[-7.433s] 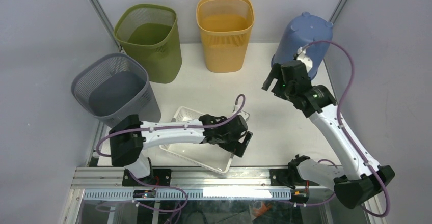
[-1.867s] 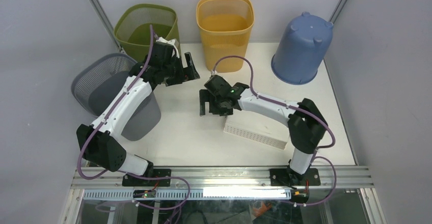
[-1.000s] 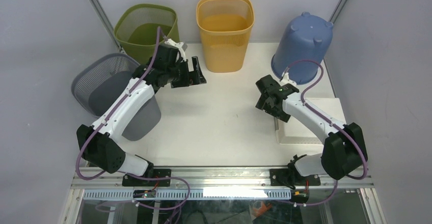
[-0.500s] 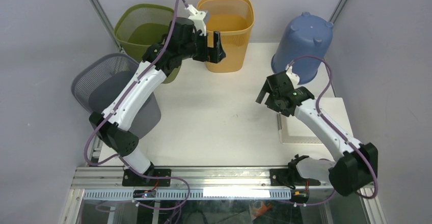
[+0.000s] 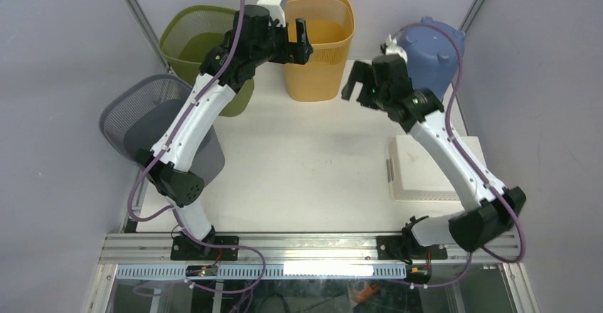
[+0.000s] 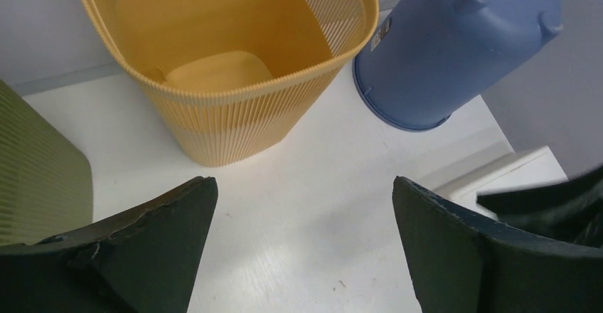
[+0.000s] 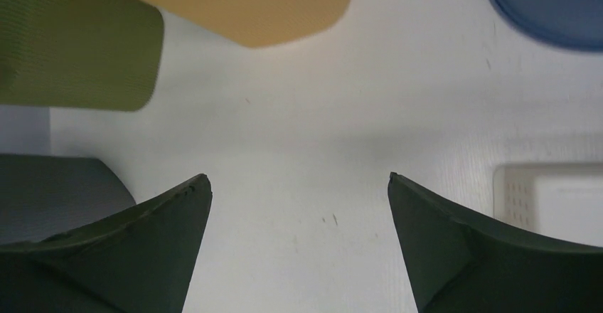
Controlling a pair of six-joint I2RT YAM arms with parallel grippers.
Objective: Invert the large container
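White surface (image 5: pixel 313 163), grey walls. Yellow bin (image 5: pixel 315 43) upright top centre, between green bin (image 5: pixel 206 50) and inverted blue bin (image 5: pixel 427 50). Grey bin (image 5: pixel 153 124) left, white basket (image 5: pixel 427 171) right. Left pincer (image 5: pixel 293 43) by yellow's rim and right pincer (image 5: pixel 359 85) both open, empty.

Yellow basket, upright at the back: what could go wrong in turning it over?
The yellow basket stands close to the green basket and the upturned blue bin; tipping it could knock either.
The left gripper and right gripper, jaws open, hang near each other and might collide.
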